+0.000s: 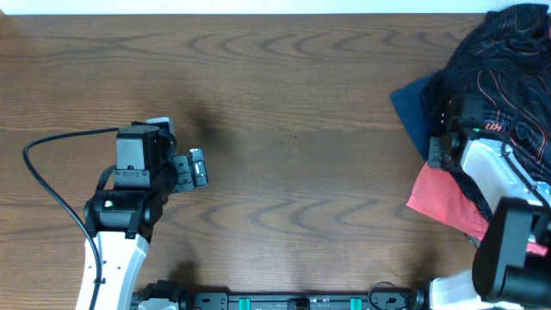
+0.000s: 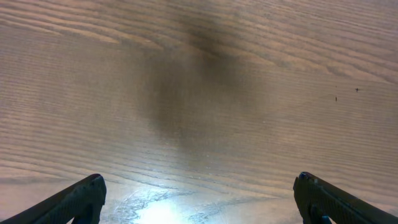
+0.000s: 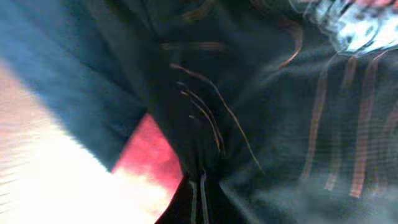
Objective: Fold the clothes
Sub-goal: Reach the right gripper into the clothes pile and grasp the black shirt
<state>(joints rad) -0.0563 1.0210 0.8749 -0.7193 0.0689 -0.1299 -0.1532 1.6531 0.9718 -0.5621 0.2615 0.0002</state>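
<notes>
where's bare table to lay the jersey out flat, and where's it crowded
The widest bare patch is the table's middle, bordered by the left gripper on one side and the navy garment on the other. The right edge is crowded: black jersey, red tee and the right gripper shut on the jersey.

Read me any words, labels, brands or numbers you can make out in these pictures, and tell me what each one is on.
Orange lettering on the black jersey, overhead view: too small to read.
Pale patch on the same jersey, possibly a logo, right wrist view: too blurred to read.
No other text can be read in any view.
</notes>
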